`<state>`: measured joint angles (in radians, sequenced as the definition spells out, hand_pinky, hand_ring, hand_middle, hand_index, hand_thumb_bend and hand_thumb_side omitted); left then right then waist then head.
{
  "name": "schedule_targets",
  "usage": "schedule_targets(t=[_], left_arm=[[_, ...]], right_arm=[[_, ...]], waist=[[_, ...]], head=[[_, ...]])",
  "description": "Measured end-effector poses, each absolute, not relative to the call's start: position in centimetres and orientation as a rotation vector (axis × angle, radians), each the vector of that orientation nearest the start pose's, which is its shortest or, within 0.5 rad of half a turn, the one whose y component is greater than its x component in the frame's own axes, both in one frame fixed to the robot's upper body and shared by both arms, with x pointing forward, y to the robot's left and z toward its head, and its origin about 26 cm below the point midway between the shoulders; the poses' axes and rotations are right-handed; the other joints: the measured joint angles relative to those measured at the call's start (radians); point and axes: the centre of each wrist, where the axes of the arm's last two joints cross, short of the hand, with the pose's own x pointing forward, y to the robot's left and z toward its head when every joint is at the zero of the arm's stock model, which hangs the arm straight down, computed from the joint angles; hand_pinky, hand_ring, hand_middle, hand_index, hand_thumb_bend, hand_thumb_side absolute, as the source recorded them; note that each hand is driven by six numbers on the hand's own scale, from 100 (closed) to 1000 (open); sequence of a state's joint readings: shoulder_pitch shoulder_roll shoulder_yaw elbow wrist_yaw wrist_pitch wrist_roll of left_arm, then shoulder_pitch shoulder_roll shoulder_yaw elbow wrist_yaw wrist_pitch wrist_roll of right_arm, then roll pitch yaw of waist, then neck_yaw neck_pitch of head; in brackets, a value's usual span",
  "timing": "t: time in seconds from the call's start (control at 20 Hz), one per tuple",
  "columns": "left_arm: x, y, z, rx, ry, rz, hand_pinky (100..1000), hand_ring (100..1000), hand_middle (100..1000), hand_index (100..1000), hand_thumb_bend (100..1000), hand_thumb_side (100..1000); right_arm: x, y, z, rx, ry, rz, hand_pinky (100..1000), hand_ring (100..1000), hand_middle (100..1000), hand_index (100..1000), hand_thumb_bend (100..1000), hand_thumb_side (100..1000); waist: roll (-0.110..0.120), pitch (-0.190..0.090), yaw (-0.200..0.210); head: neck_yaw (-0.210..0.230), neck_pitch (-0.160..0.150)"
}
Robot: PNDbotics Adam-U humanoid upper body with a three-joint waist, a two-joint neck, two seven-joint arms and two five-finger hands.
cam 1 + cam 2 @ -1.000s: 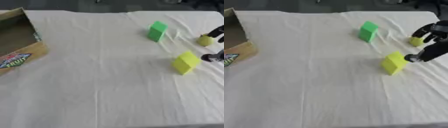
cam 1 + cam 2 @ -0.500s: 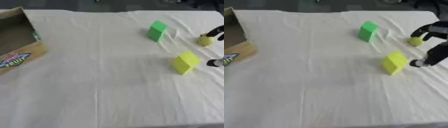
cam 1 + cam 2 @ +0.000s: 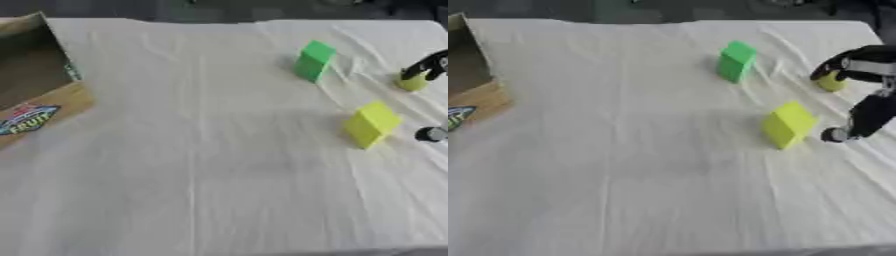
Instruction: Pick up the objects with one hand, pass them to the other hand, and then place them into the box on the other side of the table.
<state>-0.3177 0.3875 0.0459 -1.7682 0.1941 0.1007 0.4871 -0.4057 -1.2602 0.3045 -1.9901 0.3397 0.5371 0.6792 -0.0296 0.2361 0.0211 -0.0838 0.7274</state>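
Observation:
A yellow block lies tilted on the white cloth, right of centre. Farther back stands a green block. A small yellow object sits near the right edge. My right hand comes in from the right edge, open and spread. One finger arches over the small yellow object, and another fingertip hovers above the cloth just right of the yellow block, apart from it. The hand holds nothing. My left hand shows in neither view.
An open cardboard box with a "FRUIT" label on its wall stands at the left edge. The white cloth covers the whole table and is creased around the blocks.
My right hand has drawn back to the right, so its lower fingertip is now a little off the yellow block. The blocks and the box stay put.

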Motion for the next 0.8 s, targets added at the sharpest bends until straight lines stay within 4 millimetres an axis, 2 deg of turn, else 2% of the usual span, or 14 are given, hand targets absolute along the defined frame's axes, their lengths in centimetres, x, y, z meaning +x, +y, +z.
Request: schedule_targets(t=[0.45, 0.8], left_arm=[[33.3, 29.9, 16.6, 0.397, -1.992, 0.256, 452, 788, 666, 793, 200, 869], [33.3, 29.8, 16.7, 0.390, -1.995, 0.253, 452, 789, 667, 793, 200, 870]], right_arm=[[28.8, -30.7, 27.5, -0.859, -0.899, 1.545, 1000, 907, 917, 904, 545, 123], [29.8, -31.0, 26.7, -0.850, -0.854, 1.575, 1000, 909, 918, 905, 552, 123]], waist=[[0.001, 0.007, 0.007], [0.004, 0.017, 0.011]], head=[[-0.007, 0.000], [-0.013, 0.000]])
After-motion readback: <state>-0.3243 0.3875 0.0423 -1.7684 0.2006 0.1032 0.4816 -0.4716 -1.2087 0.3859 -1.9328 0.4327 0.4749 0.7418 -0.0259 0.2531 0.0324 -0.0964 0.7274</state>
